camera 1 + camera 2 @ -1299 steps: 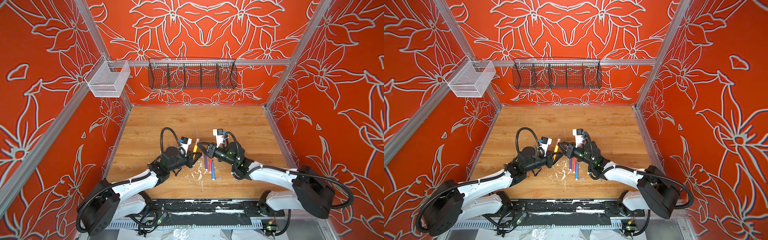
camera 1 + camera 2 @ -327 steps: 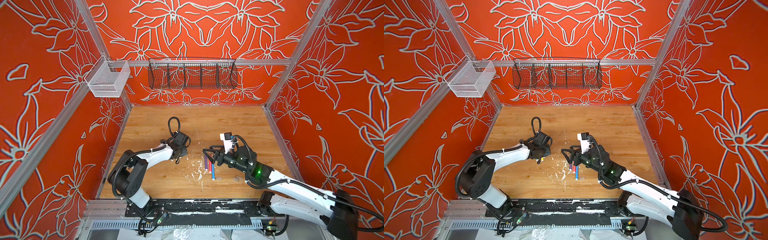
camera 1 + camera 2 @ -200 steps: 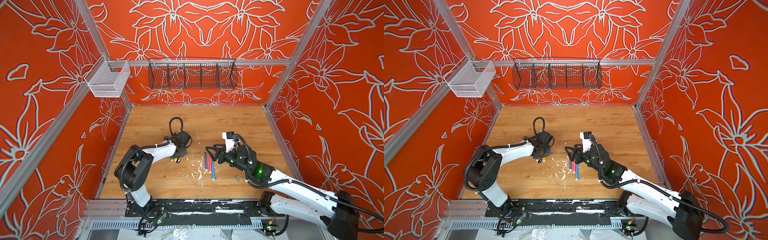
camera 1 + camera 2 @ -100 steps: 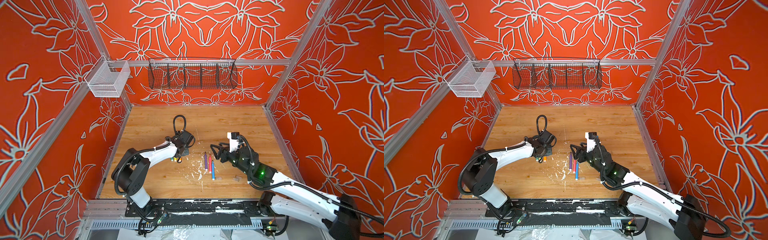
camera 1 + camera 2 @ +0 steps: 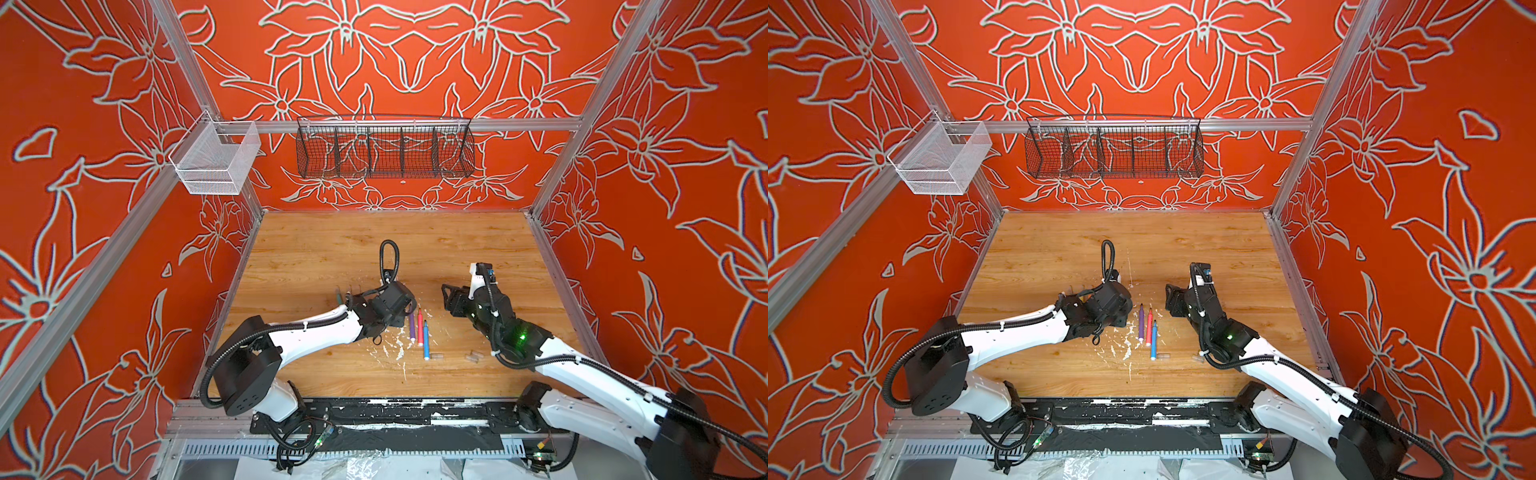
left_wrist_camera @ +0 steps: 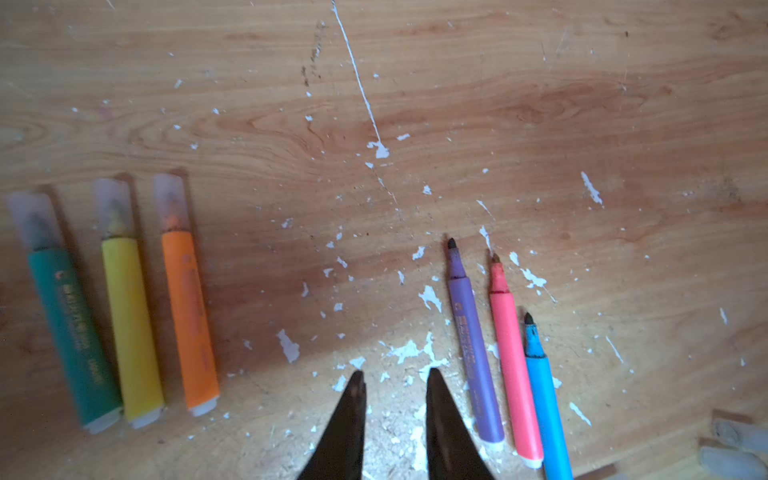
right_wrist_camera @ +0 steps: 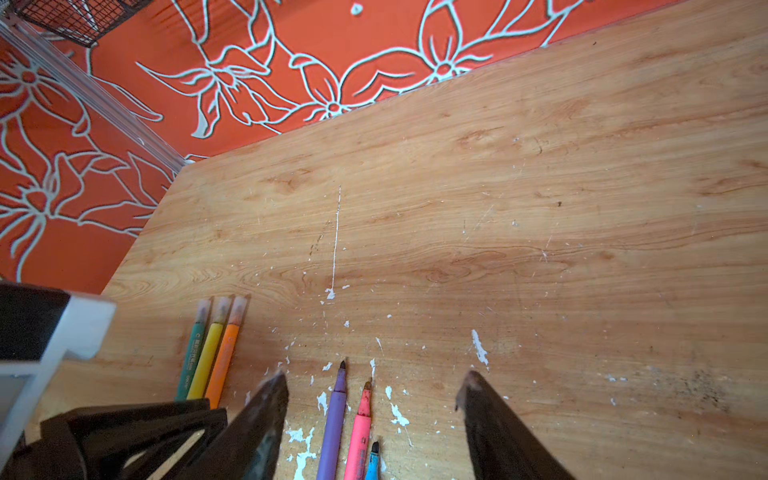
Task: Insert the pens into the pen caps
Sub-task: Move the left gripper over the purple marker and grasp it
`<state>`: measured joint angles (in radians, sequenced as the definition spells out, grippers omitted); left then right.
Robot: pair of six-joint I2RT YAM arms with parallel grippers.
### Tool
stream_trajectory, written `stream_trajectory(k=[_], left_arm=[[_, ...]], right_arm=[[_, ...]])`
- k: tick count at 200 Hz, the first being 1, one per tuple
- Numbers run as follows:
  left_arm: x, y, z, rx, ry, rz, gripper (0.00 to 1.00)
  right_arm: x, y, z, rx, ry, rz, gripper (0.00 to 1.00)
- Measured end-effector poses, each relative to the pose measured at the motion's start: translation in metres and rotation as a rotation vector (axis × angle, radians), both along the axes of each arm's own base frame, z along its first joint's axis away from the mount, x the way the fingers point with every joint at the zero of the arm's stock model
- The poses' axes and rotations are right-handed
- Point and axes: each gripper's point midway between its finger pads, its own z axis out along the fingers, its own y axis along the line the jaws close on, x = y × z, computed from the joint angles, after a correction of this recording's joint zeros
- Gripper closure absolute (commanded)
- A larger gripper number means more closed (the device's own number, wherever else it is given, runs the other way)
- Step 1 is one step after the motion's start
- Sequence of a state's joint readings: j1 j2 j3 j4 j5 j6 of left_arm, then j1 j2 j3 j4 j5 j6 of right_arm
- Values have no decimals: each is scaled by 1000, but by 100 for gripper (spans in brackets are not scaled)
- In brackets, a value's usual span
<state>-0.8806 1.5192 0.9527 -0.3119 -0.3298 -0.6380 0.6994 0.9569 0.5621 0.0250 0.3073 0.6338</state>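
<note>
Your left gripper (image 6: 395,374), narrowly open, and right gripper (image 7: 374,376), wide open, hold nothing; purple pen (image 6: 474,357), pink-red pen (image 6: 513,365) and blue pen (image 6: 544,407) lie uncapped, packed together between them, so grabbing one could drag neighbours.

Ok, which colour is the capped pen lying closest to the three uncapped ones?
It's the orange pen, clearest in the left wrist view.

Blue pen (image 7: 372,466) mostly beyond the right wrist view's edge
</note>
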Motion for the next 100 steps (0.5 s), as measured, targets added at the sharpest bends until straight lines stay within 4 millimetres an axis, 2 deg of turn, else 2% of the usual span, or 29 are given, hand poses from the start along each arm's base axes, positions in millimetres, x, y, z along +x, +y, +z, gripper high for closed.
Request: stream_trajectory(k=[35, 58, 100], left_arm=[[-15, -29, -14, 14, 58, -44, 76], [-17, -45, -25, 39, 93, -54, 76], [-22, -46, -49, 82, 166, -45, 71]], right_arm=[[4, -6, -5, -9, 15, -23, 32], [5, -8, -8, -13, 24, -31, 33], [5, -11, -12, -21, 37, -38, 33]])
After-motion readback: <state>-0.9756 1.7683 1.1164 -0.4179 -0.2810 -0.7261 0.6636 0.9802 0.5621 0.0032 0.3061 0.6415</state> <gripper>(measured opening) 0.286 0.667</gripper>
